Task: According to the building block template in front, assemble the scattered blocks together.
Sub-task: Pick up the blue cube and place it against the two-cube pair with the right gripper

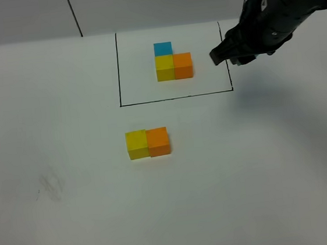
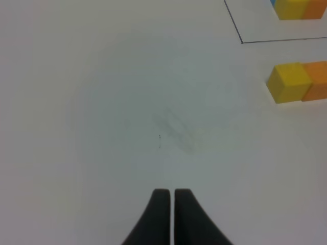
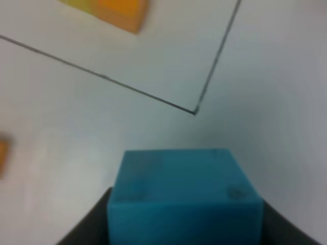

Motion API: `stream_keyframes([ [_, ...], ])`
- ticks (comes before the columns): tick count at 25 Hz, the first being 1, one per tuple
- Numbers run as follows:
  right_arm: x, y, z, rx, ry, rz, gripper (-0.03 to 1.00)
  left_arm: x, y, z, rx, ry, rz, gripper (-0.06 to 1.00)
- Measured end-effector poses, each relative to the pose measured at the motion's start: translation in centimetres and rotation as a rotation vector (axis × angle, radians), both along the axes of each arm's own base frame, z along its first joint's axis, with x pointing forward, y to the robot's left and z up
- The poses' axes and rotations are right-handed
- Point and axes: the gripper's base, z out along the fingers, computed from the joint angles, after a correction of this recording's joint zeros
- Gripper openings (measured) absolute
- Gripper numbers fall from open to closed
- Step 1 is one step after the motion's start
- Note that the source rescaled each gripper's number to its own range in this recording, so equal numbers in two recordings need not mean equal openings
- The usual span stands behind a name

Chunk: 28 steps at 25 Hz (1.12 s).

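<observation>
The template trio (image 1: 172, 61) of blue, yellow and orange cubes sits inside the black drawn rectangle (image 1: 117, 74) at the back. The loose yellow cube (image 1: 136, 144) and loose orange cube (image 1: 158, 141) sit side by side, touching, in front of the frame; both show in the left wrist view (image 2: 289, 82). My right gripper (image 1: 225, 54) hangs above the frame's right edge, shut on the loose blue cube (image 3: 184, 196), which is hidden in the high view. My left gripper (image 2: 171, 196) is shut and empty, high over bare table left of the cubes; it is out of the high view.
The white table has a faint grey smudge (image 1: 51, 186) at the front left, also in the left wrist view (image 2: 176, 127). The frame's near right corner (image 3: 194, 111) lies below the held cube.
</observation>
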Motion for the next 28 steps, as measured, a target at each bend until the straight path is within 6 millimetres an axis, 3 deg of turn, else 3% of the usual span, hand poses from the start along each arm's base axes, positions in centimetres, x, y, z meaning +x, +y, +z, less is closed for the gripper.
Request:
stream_keyframes([
  [5,-0.8,3.7,-0.5,0.077,-0.02,0.056,0.52,0.0,0.0,0.0,0.0,0.0,0.0,0.0],
  [20,-2.3,13.6,-6.0,0.187,0.06,0.165,0.52,0.0,0.0,0.0,0.0,0.0,0.0,0.0],
  [28,-1.8,16.1,-7.5,0.273,0.086,0.107,0.52,0.0,0.0,0.0,0.0,0.0,0.0,0.0],
])
